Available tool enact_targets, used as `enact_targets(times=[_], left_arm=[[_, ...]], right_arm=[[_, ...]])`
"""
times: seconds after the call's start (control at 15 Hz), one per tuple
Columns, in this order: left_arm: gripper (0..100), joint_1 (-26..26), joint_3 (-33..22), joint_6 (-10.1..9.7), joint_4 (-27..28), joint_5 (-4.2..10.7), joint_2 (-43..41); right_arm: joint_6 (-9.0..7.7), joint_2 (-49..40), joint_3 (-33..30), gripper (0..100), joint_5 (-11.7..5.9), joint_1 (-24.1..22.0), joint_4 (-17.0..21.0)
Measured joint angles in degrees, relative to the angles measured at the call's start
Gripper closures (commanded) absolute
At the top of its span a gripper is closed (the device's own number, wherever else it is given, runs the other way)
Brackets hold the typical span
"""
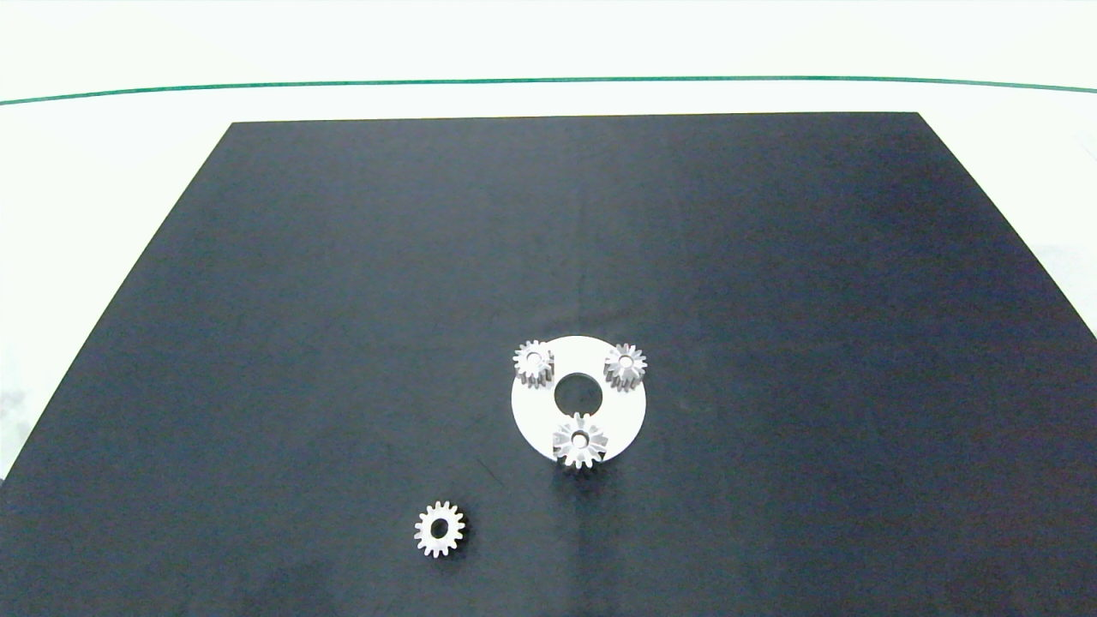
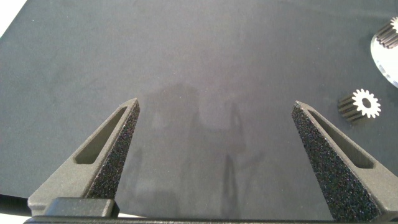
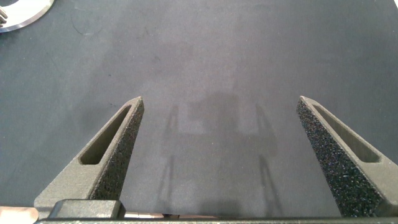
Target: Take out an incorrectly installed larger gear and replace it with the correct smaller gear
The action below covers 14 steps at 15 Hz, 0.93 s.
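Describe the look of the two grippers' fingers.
Left gripper and right gripper look alike: each has two grey, wedge-shaped fingers tapering to pointed tips. The inner faces carry rough, black, grainy pads; each finger's outer side has a long slot. A dark bar joins them at the base. No cables or markings show.

Neither arm is shown in the head view. In the left wrist view, the white disc and a gear on it are cut off by the edge. In the right wrist view, only a sliver of the disc is seen.
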Motion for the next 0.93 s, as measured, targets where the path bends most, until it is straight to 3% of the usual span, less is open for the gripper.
enact_targets(times=[0.93], left_arm=[[0, 0.0, 0.0, 0.02, 0.0, 0.02, 0.0]], right_arm=[[-0.11, 0.0, 0.0, 0, 0.01, 0.0, 0.0]])
